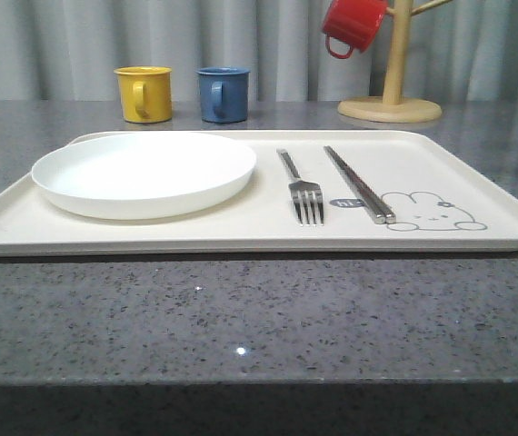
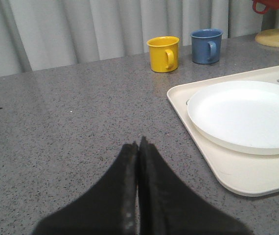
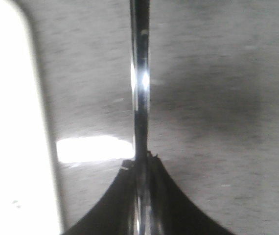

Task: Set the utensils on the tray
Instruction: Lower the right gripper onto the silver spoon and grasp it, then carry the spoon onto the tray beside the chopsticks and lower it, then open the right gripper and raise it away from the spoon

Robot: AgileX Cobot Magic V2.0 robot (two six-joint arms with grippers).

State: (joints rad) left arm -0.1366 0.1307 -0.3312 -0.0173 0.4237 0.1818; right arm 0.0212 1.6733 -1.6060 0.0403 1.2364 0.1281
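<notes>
- Between the pads of your right gripper (image 3: 140,159) a slim, shiny metal handle (image 3: 139,73) was pinched, running straight out past the fingertips; it was probably the spoon, though its bowl could not be seen.
- Just beside that gripper, across a strip of grey counter (image 3: 203,98), lay the cream edge of the tray (image 3: 12,122), so the piece looked close to delivery but was not yet over it.
- Your left gripper (image 2: 138,147) was closed on nothing, hovering low over bare counter, likely parked clear of the work.
- Beyond it, the tray carried a white plate (image 2: 247,115) at its near end.
- Farther along the tray, the fork (image 1: 303,191) and chopsticks (image 1: 359,184) already lay side by side, leaving room next to them.
</notes>
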